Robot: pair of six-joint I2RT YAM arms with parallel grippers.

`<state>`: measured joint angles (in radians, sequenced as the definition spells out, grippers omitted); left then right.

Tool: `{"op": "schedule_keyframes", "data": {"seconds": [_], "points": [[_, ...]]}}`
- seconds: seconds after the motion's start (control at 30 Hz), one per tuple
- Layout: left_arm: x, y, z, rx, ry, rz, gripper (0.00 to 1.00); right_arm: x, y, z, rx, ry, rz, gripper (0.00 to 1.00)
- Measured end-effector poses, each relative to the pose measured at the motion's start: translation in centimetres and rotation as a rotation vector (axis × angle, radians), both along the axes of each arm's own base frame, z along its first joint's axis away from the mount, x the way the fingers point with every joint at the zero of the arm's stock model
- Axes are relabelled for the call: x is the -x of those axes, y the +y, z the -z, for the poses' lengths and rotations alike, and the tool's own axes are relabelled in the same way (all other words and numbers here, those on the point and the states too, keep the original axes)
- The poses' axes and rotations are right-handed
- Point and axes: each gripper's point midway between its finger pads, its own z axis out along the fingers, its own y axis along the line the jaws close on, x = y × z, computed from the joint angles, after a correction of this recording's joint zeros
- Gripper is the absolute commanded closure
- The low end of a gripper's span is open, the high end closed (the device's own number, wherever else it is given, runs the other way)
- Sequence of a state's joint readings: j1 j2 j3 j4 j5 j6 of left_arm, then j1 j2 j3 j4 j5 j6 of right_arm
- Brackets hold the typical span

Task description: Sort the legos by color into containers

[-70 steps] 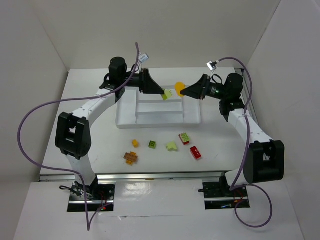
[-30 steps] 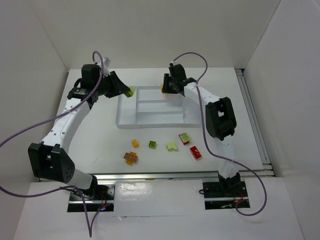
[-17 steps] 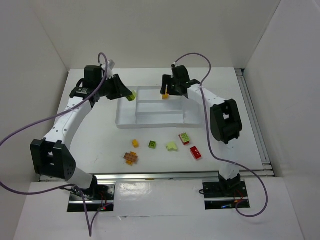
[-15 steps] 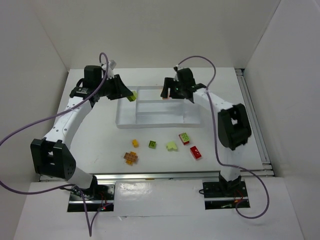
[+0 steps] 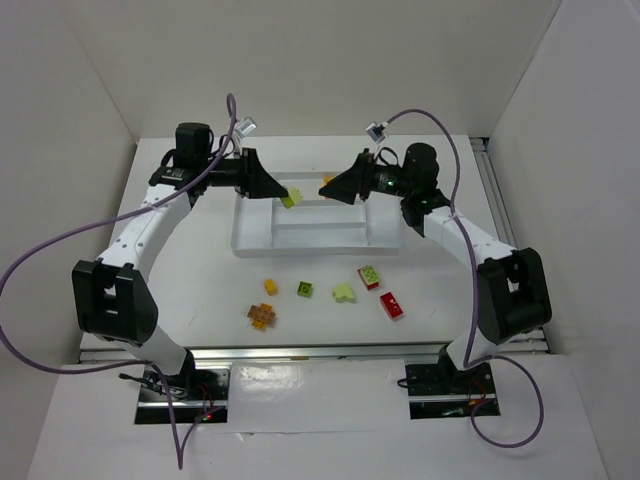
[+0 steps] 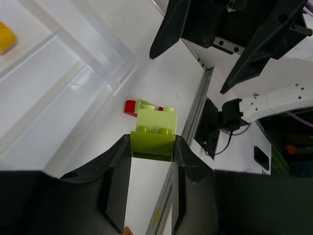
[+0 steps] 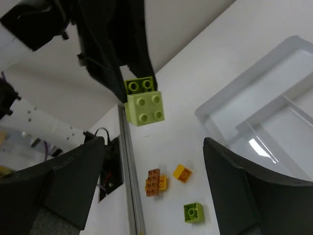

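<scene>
My left gripper (image 5: 281,194) is shut on a pale green brick (image 5: 291,201) and holds it over the left end of the white tray (image 5: 300,238). In the left wrist view the brick (image 6: 152,139) is pinched between the fingertips, studs pointing away. My right gripper (image 5: 334,192) stands open and empty over the tray's far side, its tips facing the left gripper. A yellow brick (image 5: 327,181) lies in the tray's far compartment, just beside the right gripper's tips. In the right wrist view the held brick (image 7: 144,108) hangs ahead of my wide-open right gripper (image 7: 156,191).
Loose bricks lie in front of the tray: an orange one (image 5: 270,286), a green one (image 5: 303,289), a pale green one (image 5: 344,293), a red-and-green one (image 5: 369,277), a red one (image 5: 392,305) and a brown-orange cluster (image 5: 261,315). White walls enclose the table.
The right gripper moved left, opened and let the yellow brick go into the tray's far compartment. The left gripper carried the pale green brick leftward over the tray.
</scene>
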<state>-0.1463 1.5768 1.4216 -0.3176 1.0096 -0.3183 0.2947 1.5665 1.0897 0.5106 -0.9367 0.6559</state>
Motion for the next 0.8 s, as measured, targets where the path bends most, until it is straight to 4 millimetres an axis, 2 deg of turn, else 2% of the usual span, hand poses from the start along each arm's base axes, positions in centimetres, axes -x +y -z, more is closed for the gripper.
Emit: {"op": "schedule_keyframes", "data": {"seconds": [0.03,0.13,0.23,0.33,0.53,0.8], "points": [[0.2,-0.3,0.0,0.013,0.005,0.024,1.00,0.7,0.7,-0.1,0.006,-0.012,-0.038,0.06],[0.7,-0.6,-0.1,0.033,0.010,0.061,1.00,1.6,2.2,-0.6,0.029,-0.056,-0.105,0.06],[1.1,-1.0,-0.4,0.047,0.001,0.090,1.00,1.6,3.3,-1.3,0.040,-0.102,-0.140,0.06],[1.3,-1.1,-0.6,0.056,-0.006,0.105,1.00,1.2,4.0,-0.8,0.051,-0.094,-0.156,0.08],[1.3,-1.2,-0.7,0.057,-0.011,0.112,1.00,0.4,4.8,1.8,0.070,-0.019,-0.186,0.13],[1.3,-1.2,-0.8,0.060,-0.014,0.115,1.00,2.7,6.0,1.5,0.052,-0.017,-0.294,0.19]]}}
